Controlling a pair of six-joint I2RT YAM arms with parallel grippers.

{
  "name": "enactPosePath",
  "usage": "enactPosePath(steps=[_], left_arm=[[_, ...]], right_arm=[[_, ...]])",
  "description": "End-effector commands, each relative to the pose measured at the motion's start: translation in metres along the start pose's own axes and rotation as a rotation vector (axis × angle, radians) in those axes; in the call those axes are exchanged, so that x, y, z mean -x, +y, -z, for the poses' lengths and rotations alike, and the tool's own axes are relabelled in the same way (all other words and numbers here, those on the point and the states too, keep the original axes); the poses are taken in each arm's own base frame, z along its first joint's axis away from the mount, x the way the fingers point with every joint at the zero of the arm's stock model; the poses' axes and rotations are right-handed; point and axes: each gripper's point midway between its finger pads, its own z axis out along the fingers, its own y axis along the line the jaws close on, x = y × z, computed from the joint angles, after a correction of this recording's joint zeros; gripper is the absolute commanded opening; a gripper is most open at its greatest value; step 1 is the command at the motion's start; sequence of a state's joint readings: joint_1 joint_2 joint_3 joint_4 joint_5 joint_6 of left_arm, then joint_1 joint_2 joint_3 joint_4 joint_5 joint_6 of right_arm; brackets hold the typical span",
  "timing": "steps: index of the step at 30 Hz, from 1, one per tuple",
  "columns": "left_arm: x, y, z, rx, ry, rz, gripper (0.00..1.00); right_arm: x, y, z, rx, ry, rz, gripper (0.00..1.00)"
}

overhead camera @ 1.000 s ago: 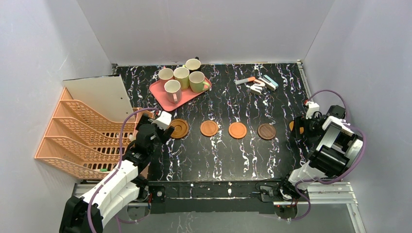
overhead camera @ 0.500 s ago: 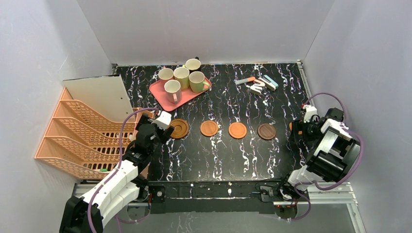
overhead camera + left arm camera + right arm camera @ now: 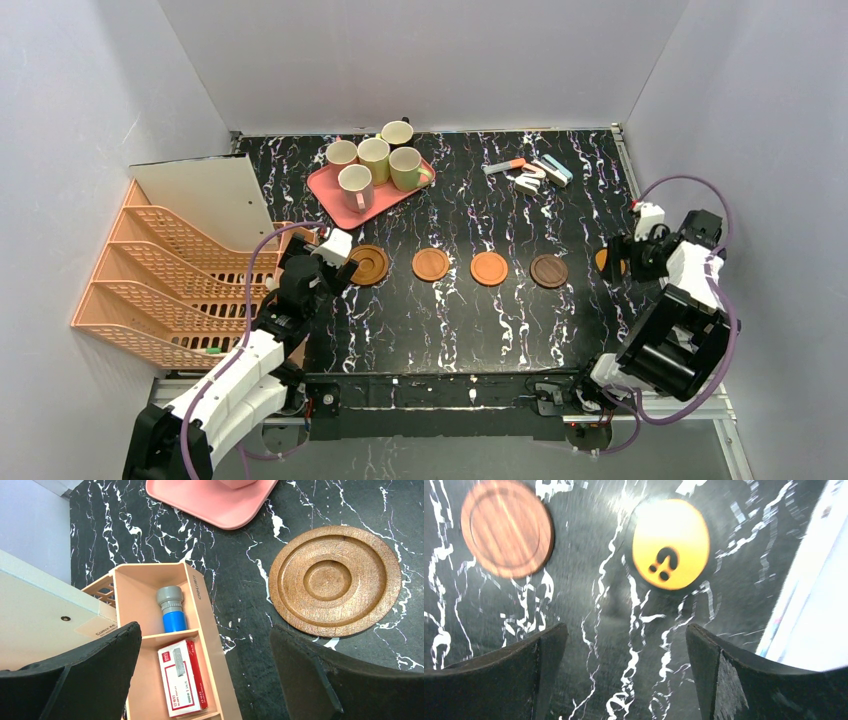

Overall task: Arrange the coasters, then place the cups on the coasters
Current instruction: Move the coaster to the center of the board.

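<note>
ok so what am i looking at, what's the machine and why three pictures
It is two robot arms, left arm and right arm, bolted to a black marbled table. One picture looks down from above; the other two come from wrist cameras, where the dark shapes below are the left fingers and right fingers, open and holding nothing. On the table: a row of coasters, five mugs at a pink tray, an orange file rack, some stationery.
</note>
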State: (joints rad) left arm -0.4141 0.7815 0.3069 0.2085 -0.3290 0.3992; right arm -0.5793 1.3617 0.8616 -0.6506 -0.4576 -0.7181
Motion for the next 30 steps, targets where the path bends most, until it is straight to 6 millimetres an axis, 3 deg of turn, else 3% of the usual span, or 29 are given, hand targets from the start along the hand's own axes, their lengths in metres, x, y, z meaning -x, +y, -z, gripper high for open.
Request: enactPosePath(steps=[1,5,12,16,23,30], left_arm=[[0.004,0.005,0.001,0.02,-0.015,0.025,0.98],[0.004,0.004,0.002,0.019,-0.017,0.026,0.98],[0.003,0.004,0.002,0.017,-0.017,0.026,0.98],[0.003,0.004,0.002,0.018,-0.016,0.026,0.98],[0.003,0.004,0.001,0.018,-0.014,0.025,0.98],[0.002,0.004,0.001,0.017,-0.015,0.025,0.98]], right_arm=[[0.061,-0.019,0.013,-0.074,-0.147,-0.021,0.97],[0.089,-0.029,-0.009,-0.118,-0.147,-0.035,0.97],[0.116,-0.034,-0.052,-0.195,-0.122,-0.032,0.98],[0.12,-0.046,-0.064,-0.254,-0.109,-0.025,0.99],[0.125,-0.064,-0.067,-0.333,-0.121,-0.034,0.99],[0.11,-0.086,-0.075,-0.435,-0.056,-0.057,0.99]])
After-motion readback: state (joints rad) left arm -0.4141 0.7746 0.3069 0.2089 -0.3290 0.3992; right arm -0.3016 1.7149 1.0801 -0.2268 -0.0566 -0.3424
